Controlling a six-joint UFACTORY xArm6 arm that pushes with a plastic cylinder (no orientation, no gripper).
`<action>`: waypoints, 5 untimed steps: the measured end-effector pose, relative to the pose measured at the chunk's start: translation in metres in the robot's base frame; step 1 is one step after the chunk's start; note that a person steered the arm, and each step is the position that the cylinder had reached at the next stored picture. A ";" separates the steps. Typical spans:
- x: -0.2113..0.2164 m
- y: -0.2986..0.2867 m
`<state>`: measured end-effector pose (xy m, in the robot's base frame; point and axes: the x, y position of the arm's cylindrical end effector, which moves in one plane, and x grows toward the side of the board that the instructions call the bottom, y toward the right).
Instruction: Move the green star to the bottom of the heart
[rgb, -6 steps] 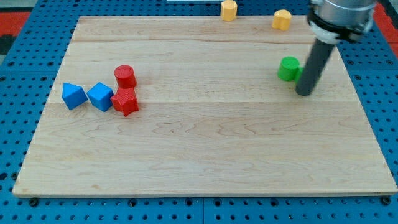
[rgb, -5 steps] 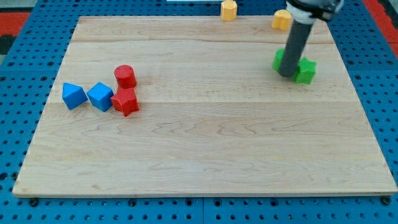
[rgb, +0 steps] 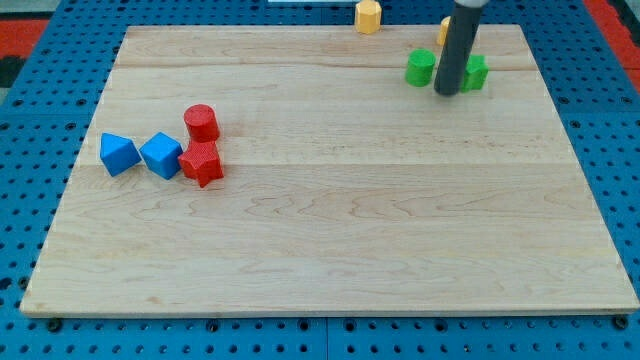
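The green star (rgb: 477, 72) lies near the board's top right edge, touching the right side of my dark rod. My tip (rgb: 447, 92) rests on the board between the green star and a green cylinder (rgb: 420, 68) on its left. The yellow heart (rgb: 441, 30) sits just above them at the board's top edge, mostly hidden behind the rod. The green star is below and slightly right of the heart.
A yellow hexagonal block (rgb: 368, 15) sits at the top edge, left of the heart. On the view's left are a red cylinder (rgb: 201, 122), a red star (rgb: 201, 163) and two blue blocks (rgb: 119, 153) (rgb: 160, 154). The wooden board (rgb: 330, 240) lies on a blue pegboard.
My tip has moved toward the view's top and left. The green star and the green cylinder have both slid toward the view's top, closer to the heart.
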<state>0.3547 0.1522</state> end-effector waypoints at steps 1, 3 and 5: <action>0.032 0.021; -0.058 0.066; -0.031 0.051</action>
